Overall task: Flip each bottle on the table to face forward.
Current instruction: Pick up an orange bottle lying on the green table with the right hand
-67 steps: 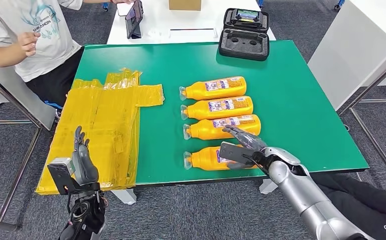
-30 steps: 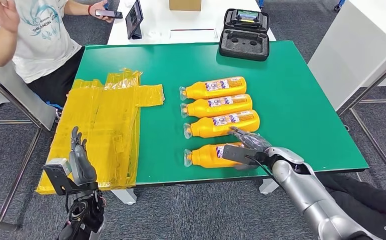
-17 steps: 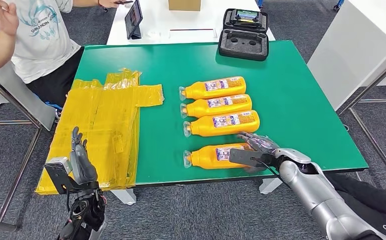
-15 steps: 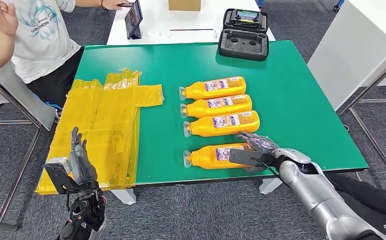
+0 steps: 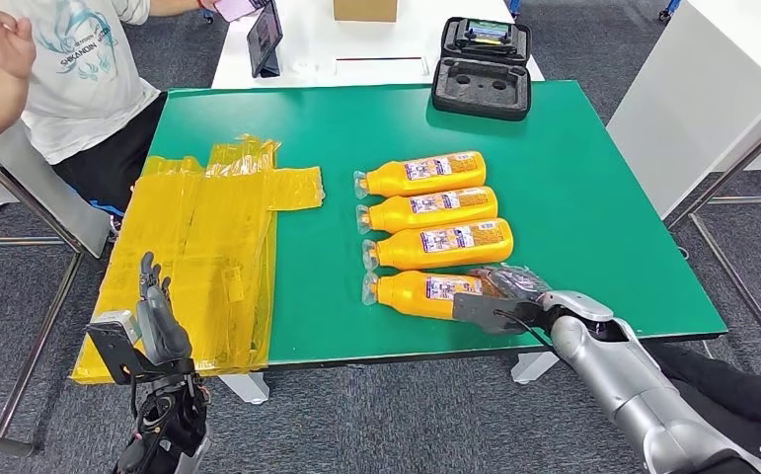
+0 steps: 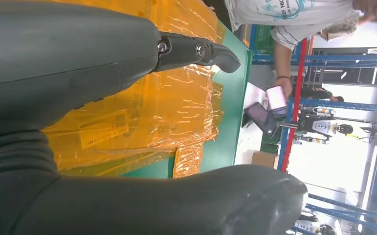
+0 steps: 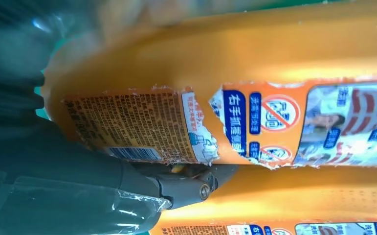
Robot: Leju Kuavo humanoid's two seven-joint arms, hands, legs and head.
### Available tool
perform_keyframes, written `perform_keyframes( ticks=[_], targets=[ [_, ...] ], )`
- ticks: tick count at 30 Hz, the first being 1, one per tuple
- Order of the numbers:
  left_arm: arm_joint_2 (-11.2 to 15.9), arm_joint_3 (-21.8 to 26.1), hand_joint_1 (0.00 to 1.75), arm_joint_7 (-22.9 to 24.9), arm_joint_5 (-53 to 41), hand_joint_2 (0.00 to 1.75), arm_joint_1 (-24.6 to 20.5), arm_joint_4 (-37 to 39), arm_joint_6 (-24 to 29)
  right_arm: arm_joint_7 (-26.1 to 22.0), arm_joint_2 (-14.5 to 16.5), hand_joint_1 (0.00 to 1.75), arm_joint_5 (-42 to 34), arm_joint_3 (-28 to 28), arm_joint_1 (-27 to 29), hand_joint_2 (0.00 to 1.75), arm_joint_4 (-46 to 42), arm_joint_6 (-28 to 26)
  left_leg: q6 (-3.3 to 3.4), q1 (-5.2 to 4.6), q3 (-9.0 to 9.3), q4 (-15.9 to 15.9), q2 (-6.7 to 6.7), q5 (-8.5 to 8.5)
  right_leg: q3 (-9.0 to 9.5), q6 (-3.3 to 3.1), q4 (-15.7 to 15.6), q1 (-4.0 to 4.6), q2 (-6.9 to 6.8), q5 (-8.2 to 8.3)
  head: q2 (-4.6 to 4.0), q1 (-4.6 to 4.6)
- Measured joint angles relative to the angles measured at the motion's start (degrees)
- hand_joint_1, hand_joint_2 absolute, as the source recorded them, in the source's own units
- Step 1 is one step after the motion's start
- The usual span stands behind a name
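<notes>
The right robot hand [image 5: 510,296] grips the base end of the nearest bottle [image 5: 418,292], at about 5 o'clock on the green worktop [image 5: 573,197]. In the right wrist view the fingers [image 7: 186,188] go under the bottle body [image 7: 235,58] and the torn label [image 7: 255,122] faces the camera, so I judge the hand holds it this way to pick up the bottle. The left robot hand [image 5: 159,321] hangs beside the worktop at 7 o'clock with fingers spread, holding nothing; it seems to wait.

I count four orange bottles. They lie in one column, caps toward 9 o'clock, close together, probably so that one hand can reach each in turn. All four already show their labels. One pile of yellow plastic sheets [image 5: 198,257] covers the 9 o'clock side. One open black case [image 5: 482,69] stands at 12 o'clock. One person [image 5: 60,69] sits at 10 o'clock.
</notes>
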Motion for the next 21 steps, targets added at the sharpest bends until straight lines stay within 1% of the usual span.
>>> perform_keyframes(
  ticks=[7, 12, 14, 17, 21],
  targets=[
    [0.0, 0.0, 0.0, -0.06, 0.18, 0.0, -0.01, 0.31, -0.01, -0.11, -0.07, 1.75, -0.82, 0.0, -0.1, 1.75, 0.28, 0.27, 0.0, 0.0, 0.0, 0.0, 0.01, 0.0, 0.0, 0.0, 0.0, 0.0, 0.0, 0.0, 0.0, 0.0],
    [0.0, 0.0, 0.0, -0.34, 0.65, 0.0, 0.02, 0.43, -0.08, -2.9, 0.04, 1.75, -2.81, -0.23, -0.27, 1.75, 0.96, -0.85, 0.0, 0.0, -0.01, 0.0, 0.01, 0.0, 0.0, 0.0, 0.01, 0.0, 0.0, 0.0, 0.0, 0.0],
    [0.0, 0.0, 0.0, -0.36, 0.67, 0.0, 0.28, 0.28, -0.32, -5.95, 0.33, 1.75, -4.6, -0.82, 0.63, 1.75, 0.37, -1.79, 0.0, 0.01, -0.01, 0.0, 0.01, 0.0, 0.0, 0.0, 0.01, 0.01, 0.0, 0.0, 0.0, 0.0],
    [-0.07, -0.02, 0.0, -0.35, 0.67, 0.0, 1.13, -0.58, -1.17, -11.82, 1.08, 1.75, -7.53, -2.56, 3.09, 1.75, -2.84, -2.88, -0.01, 0.01, -0.03, 0.0, 0.01, -0.01, -0.03, 0.0, 0.01, 0.01, 0.0, 0.0, 0.0, -0.01],
    [-0.38, -0.07, 0.0, -0.27, 1.02, 0.0, 2.01, -1.97, -3.43, -18.33, 2.31, 1.75, -11.36, -5.29, 5.68, 1.75, -7.79, -2.53, -0.01, 0.01, -0.09, -0.01, -0.02, -0.01, -0.06, 0.0, 0.01, 0.01, -0.02, -0.02, 0.0, 0.01]
  ],
)
